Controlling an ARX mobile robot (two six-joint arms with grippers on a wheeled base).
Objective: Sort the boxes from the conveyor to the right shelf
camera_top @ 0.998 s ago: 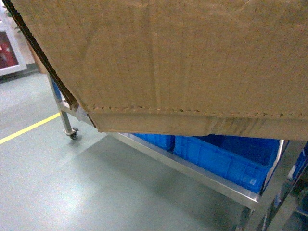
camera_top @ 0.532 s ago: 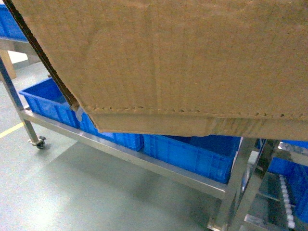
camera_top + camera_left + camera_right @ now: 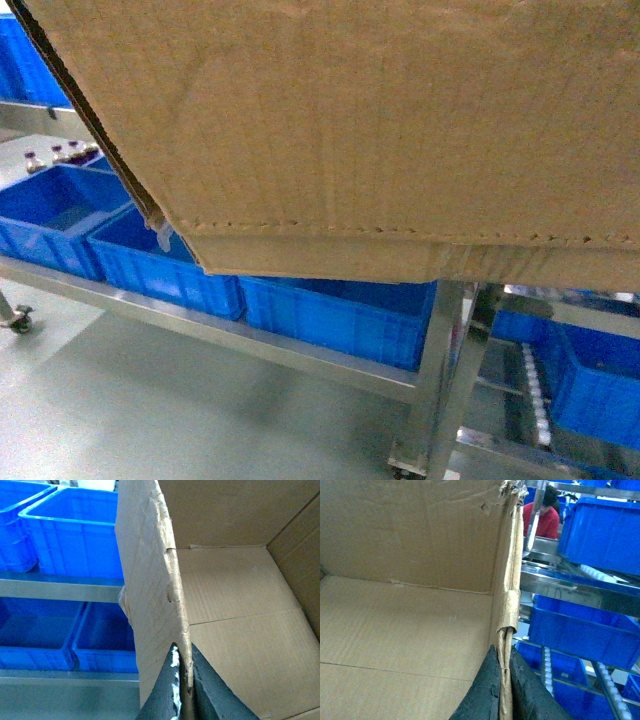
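You've swung past the yellow floor line; blue crates [image 3: 330, 315] and roller rails [image 3: 535, 395] now slide in below. Carton [image 3: 380, 130] rides aloft, left pincer [image 3: 182, 680] and right pincer [image 3: 504, 680] clamping opposite walls, so the shelf's close.

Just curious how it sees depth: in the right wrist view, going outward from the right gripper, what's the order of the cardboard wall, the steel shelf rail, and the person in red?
1. Cardboard box, clamped in the right gripper.
2. Steel shelf rail, to its right.
3. Person in red, top, background.
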